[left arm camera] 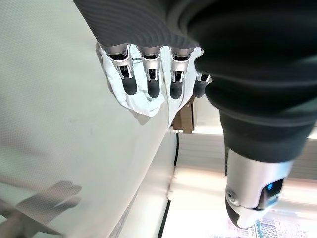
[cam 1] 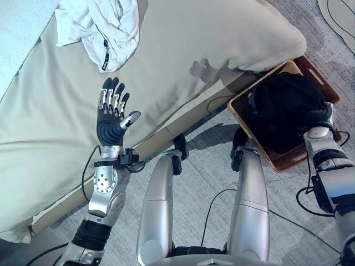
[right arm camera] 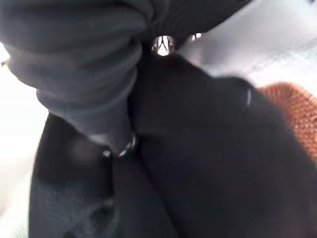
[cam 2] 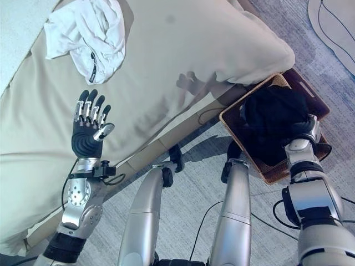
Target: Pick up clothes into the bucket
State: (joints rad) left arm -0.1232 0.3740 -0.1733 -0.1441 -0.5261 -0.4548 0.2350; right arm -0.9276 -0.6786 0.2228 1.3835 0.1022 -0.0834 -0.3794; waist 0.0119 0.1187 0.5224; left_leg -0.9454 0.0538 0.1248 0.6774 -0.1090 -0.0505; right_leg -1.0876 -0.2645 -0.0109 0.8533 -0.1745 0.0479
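The left hand point(cam 1: 112, 119), fingers point(cam 1: 113, 100) straight, hovers near the white garment point(cam 1: 105, 25) on the bed point(cam 1: 183, 44); the right hand point(cam 1: 324, 116) is buried in black clothes point(cam 1: 285, 108) in the basket point(cam 1: 241, 113), its grip impossible to tell.

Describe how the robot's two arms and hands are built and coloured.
Both arms are silver-grey metal segments with black joint bands. The left hand has silver fingers with dark tips and a dark ribbed cover over palm and wrist. The right hand shows the same dark ribbed cover above a silver wrist.

no readable text (nothing legible), a black label on the white garment

Bare bed point(cam 1: 183, 50) surface lies between left hand point(cam 1: 111, 119) and white garment point(cam 1: 102, 27). Black clothing point(cam 1: 288, 108) fills the basket point(cam 1: 244, 119).
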